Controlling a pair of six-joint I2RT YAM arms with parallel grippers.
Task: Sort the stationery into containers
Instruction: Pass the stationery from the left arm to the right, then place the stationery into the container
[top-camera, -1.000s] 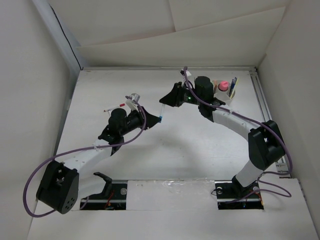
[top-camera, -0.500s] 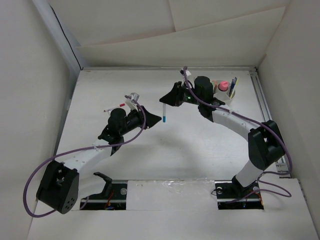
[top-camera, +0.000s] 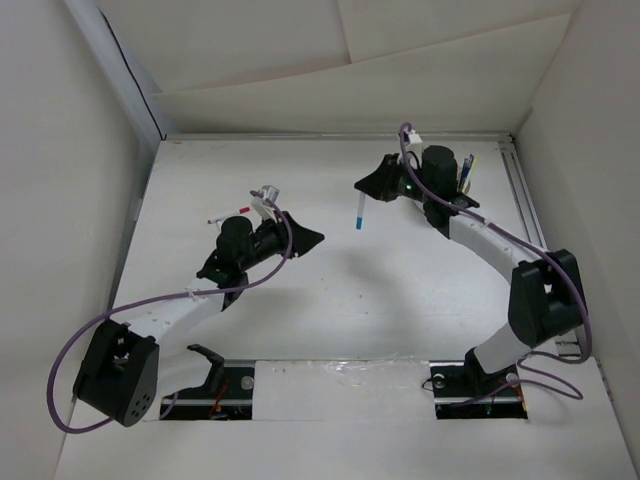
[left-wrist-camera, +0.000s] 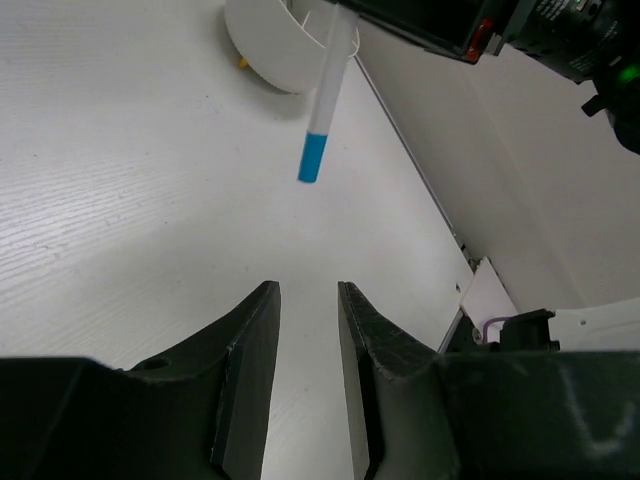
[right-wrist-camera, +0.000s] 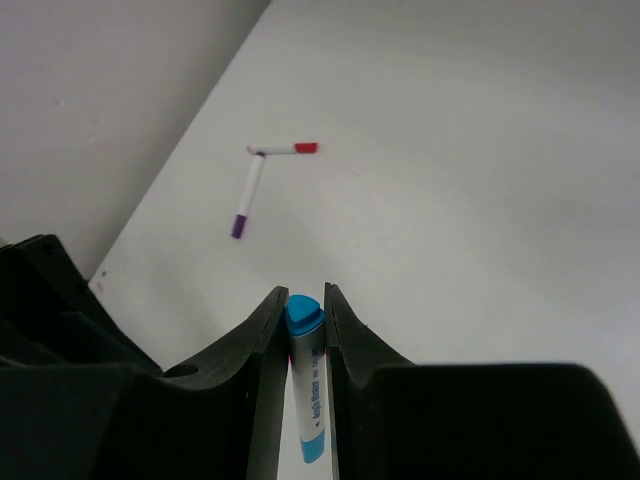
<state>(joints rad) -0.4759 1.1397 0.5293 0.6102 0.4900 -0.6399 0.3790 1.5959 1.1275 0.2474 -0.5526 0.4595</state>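
Note:
My right gripper (right-wrist-camera: 303, 300) is shut on a white marker with blue ends (right-wrist-camera: 305, 385), which hangs blue tip down above the table (top-camera: 358, 212). The left wrist view shows this same marker (left-wrist-camera: 322, 105) in the air in front of the round white cup (left-wrist-camera: 265, 45). My left gripper (left-wrist-camera: 305, 290) is open a little with nothing between its fingers; in the top view it (top-camera: 316, 239) points at the table's middle. On the table lie a thin white pen with a red tip (right-wrist-camera: 285, 149) and a white pen with a dark purple tip (right-wrist-camera: 248, 196).
The right arm covers most of the cup in the top view; pens standing in the cup (top-camera: 467, 170) stick out beside the arm. White walls close in the table at the back and both sides.
The left gripper has let go of the blue marker and opened. The right gripper has carried the marker away to the right and back, towards the cup.

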